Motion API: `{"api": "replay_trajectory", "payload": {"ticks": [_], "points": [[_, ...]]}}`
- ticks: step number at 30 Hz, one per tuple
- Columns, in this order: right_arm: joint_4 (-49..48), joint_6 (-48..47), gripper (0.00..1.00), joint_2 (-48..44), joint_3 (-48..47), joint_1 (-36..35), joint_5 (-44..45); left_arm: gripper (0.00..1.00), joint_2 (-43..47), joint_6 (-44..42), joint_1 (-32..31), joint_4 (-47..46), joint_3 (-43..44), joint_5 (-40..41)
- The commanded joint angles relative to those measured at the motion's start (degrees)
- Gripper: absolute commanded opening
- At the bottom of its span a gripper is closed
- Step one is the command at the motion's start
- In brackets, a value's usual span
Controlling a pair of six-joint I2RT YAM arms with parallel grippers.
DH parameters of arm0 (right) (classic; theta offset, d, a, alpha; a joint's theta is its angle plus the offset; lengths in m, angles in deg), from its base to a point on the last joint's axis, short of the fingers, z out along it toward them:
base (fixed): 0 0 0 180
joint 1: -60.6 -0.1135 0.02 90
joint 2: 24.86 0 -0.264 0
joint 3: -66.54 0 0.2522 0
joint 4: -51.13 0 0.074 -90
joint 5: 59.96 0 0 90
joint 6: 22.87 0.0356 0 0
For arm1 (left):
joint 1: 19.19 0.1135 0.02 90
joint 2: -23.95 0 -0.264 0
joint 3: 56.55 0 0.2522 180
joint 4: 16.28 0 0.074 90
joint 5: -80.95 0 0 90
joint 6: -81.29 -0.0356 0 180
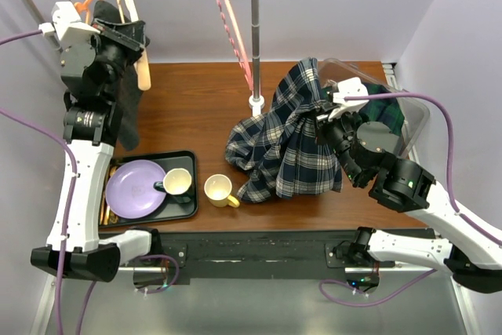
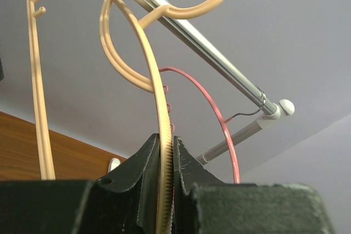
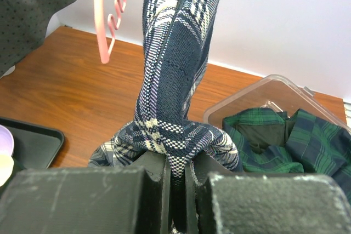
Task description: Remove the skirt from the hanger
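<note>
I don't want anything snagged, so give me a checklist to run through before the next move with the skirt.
1. Right tool shut on the skirt: ok.
2. Left tool clamped on the beige hanger: ok.
3. Skirt apart from the pink hanger: ok.
4. Yellow mug clear of the skirt hem: not ok, right beside it.
5. Room left in the bin: cannot tell.

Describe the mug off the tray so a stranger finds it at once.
On the wooden table, find the black tray, near left. Right of it, on bare wood, stands the mug. Its handle is yellow; the tray's mug has a dark one.
</note>
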Motion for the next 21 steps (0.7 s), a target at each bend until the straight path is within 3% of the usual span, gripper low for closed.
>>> {"api": "replay_trajectory", "payload": {"ticks": [1,8,15,18,21], "points": [[-6.2,-0.5,0.00,-1.2,-2.2,-0.1,-0.2,0.00,-0.8,3.0,2.6,-6.5,-0.9,-7.5],[-5.5,-0.3,0.00,-1.0,-3.3,-0.1,2.5,0.02,-0.3,5.9,6.5,-11.4,-7.9,-16.6],[-5.0,-4.0,0.00,4.4,-12.4,-0.1,7.6,0.47,2.9,1.8,7.9,-10.3,-10.7,-16.9],[-8.2,-10.8,0.00,8.0,-17.4,-0.1,14.0,0.69,4.3,-1.7,7.9,-7.4,-11.2,-16.4],[-16.8,-18.8,0.00,10.4,-19.5,0.0,14.7,0.81,5.7,-5.4,7.9,-3.9,-10.9,-16.2]]}}
